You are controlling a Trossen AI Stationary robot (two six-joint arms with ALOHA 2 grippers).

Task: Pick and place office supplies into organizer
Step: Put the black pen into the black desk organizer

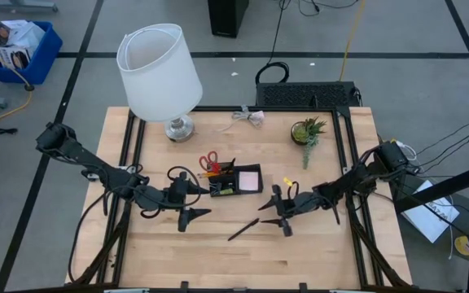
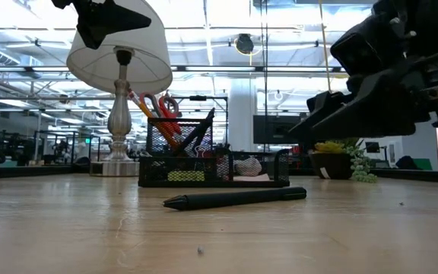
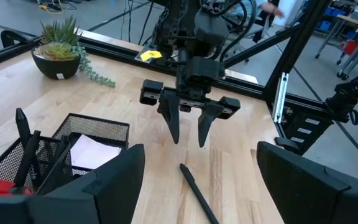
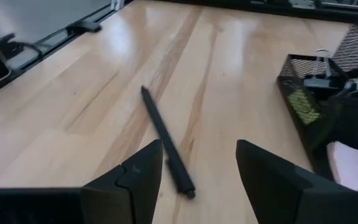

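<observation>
I'm working over a pale wooden bench (image 1: 202,244) framed in black rail, with an open lab hall beyond it. The one item I can see loose is a slim black pen (image 1: 243,229), lying flat on bare wood toward the front edge, a little in front of the low black mesh organizer tray (image 1: 236,181) at the bench's middle. I judge the pen light, stiff and smooth, so it may roll or skid if nudged from one side; I would close across the barrel near its middle, jaws square to its length. The right gripper (image 1: 284,220) hangs just beside the pen's end nearer the right edge, fingers spread and holding nothing. The left gripper (image 1: 194,215) hovers in front of the tray's left end, also parted and empty. The tray already holds red-handled scissors (image 1: 209,160), what look like orange pencils, dark pens standing up, and a square pink sticky-note pad (image 1: 249,179). Its inner dividers are hard to read through the mesh. A small yellow tag hangs on the cable of my right gripper. A white-shaded lamp (image 1: 159,72) stands near the back left and a small potted green plant (image 1: 308,132) near the back right.
</observation>
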